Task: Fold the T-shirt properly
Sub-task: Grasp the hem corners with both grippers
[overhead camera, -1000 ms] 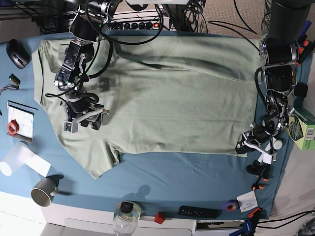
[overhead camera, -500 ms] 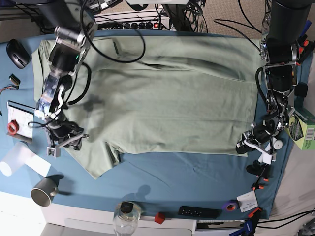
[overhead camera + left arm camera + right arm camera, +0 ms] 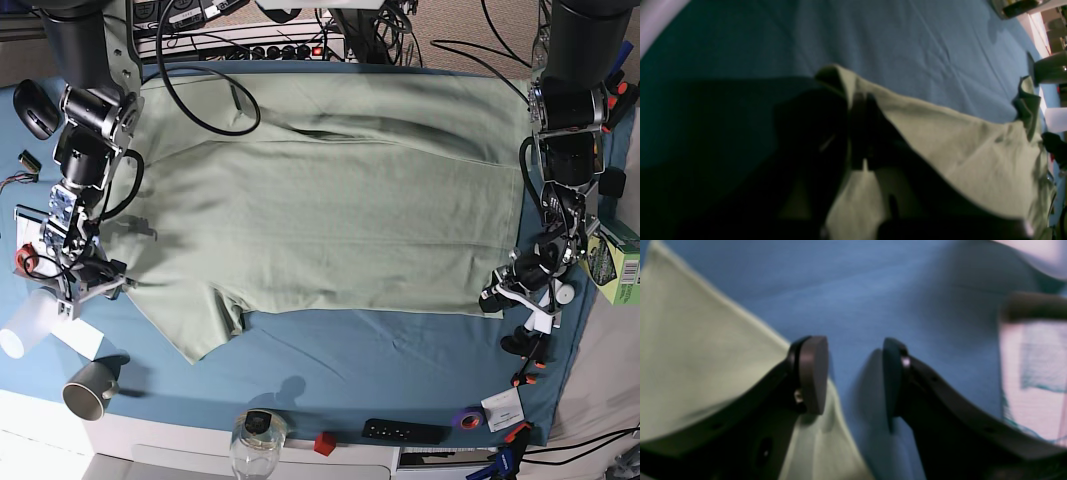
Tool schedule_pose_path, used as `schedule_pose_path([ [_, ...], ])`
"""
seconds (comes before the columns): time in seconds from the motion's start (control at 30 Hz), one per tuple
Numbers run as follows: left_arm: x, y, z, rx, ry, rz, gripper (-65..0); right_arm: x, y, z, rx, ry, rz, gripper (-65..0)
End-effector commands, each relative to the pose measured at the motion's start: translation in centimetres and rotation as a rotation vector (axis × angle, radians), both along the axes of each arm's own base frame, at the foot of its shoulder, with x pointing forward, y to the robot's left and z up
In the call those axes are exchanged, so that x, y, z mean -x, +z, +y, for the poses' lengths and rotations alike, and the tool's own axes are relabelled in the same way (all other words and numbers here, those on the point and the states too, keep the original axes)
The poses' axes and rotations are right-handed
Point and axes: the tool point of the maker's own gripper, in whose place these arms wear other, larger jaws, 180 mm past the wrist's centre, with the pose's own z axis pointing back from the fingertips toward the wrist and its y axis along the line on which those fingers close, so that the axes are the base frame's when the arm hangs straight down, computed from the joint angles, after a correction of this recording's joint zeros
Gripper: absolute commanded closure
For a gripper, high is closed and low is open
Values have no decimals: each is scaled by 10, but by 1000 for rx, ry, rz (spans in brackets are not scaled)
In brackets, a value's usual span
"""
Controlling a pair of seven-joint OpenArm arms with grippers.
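Blue cloth (image 3: 400, 350) covers your tabletop, and the large pale sage-green short-sleeved cotton T-shirt (image 3: 330, 210) lies spread flat across most of it, reaching from the far edge toward the middle, with one sleeve (image 3: 195, 330) pointing at the near left corner. Your left gripper (image 3: 497, 297) sits at the shirt's near right corner, jaws clenched on the T-shirt hem; the left wrist view shows pale fabric (image 3: 940, 140) pinched between dark fingers. Your right gripper (image 3: 853, 376) hangs at the left edge of the tabletop, jaws released and holding nothing, one pad (image 3: 811, 373) over the shirt's edge and the other over bare cloth. Near the front edge you have a grey mug (image 3: 88, 388), a clear jar (image 3: 255, 445) and a black remote (image 3: 405, 431).
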Motion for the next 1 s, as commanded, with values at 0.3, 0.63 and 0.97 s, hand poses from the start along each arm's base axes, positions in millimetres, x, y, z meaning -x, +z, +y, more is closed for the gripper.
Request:
schedule_pose_path([
  [0.3, -9, 18, 1, 6, -23, -50, 0, 2, -16, 42, -142, 67, -49, -269],
  [0.63, -6, 19, -4, 12, -56, -70, 0, 2, -19, 52, -178, 84, -43, -269],
  [0.97, -7, 21, -6, 20, -60, -78, 0, 22, -39, 50, -173, 74, -9, -116],
])
